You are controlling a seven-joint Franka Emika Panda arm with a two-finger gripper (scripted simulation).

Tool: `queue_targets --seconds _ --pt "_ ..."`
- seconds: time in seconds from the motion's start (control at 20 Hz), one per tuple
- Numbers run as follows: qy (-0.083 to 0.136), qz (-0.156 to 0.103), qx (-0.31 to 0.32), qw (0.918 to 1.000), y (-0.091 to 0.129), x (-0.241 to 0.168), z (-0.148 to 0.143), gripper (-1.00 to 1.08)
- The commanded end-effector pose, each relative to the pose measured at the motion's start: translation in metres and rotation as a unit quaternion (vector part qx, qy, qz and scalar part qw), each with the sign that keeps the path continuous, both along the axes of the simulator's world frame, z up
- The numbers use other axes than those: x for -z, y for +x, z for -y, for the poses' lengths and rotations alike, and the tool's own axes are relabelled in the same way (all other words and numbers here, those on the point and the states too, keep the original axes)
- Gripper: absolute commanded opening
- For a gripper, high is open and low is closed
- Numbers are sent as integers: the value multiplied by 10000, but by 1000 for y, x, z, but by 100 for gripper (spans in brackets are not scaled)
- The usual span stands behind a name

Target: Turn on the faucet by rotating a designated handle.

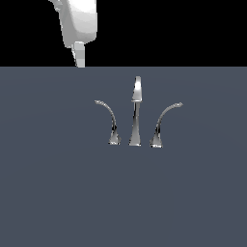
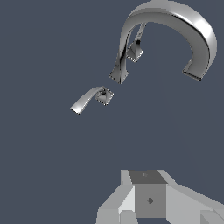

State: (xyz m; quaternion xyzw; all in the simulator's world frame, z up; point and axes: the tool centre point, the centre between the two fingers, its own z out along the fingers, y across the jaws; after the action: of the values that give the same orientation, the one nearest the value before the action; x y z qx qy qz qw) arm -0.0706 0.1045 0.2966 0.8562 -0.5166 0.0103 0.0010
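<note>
In the exterior view the tool point(image 1: 79, 55) hangs high at the upper left, above the far edge of the grey bench point(image 1: 48, 193), and only its white body and a single pale finger show, so I cannot tell whether its fingers are spread or pressed together; nothing is held in it. The handle point(image 1: 110, 120) lies below it and toward the exterior view's right, well apart from it, so the coming move, as I judge it, is a descent with a drift rightward onto the lever. Its long axis rises from a small flared base on the bench and then bends over, the thin tip arcing out toward the exterior view's left, which is the side the tool is on. It is slim, bright chrome, and looks smooth and hard to catch except near the tip. Just to its right stands the tall hooked spout point(image 1: 136, 111) of the faucet, and beyond that a matching lever point(image 1: 164, 123), just as slim, arcing rightward. The wrist view shows the handle point(image 2: 89, 99) ahead of the tool's grey housing, clear of it.
</note>
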Motion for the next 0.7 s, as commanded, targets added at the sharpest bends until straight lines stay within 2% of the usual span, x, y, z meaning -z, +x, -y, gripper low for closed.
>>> queue_targets --seconds 0.0,0.35,0.65 --pt "13 -2 247 9997 12 10 -1 -100" --pt "34 -15 926 9957 44 39 -1 -100" --pt "45 -28 1548 9879 73 66 4 -100"
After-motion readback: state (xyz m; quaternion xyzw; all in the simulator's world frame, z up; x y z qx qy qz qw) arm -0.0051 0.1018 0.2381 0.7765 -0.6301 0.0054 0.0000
